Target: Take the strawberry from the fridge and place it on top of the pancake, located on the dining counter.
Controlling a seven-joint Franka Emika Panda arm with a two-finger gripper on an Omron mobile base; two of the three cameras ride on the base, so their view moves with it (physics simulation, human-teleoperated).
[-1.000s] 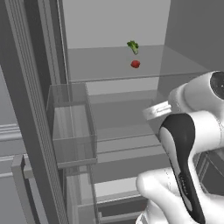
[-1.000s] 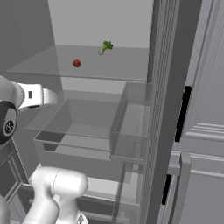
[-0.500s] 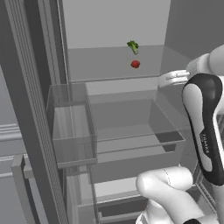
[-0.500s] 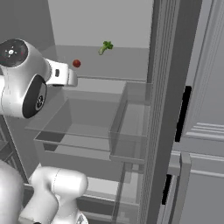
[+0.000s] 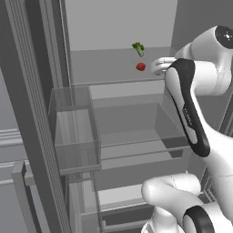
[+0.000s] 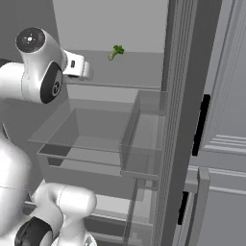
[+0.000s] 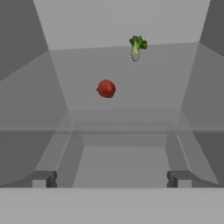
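The strawberry lies on the upper glass shelf of the open fridge, small, red and roundish. My gripper hovers at shelf height, just right of the fruit in the left base view and a short way in front of it in the hand view. Its two dark fingertips stand wide apart, open, with nothing between them. The pancake and the dining counter are out of view.
A small green leafy vegetable lies behind the strawberry on the same shelf. Below is a clear drawer. A clear door bin hangs on the open door.
The arm has swung upward and forward, bringing the hand from drawer height up to the upper shelf, close to the strawberry. The jaws stayed open. Strawberry and vegetable have not moved.
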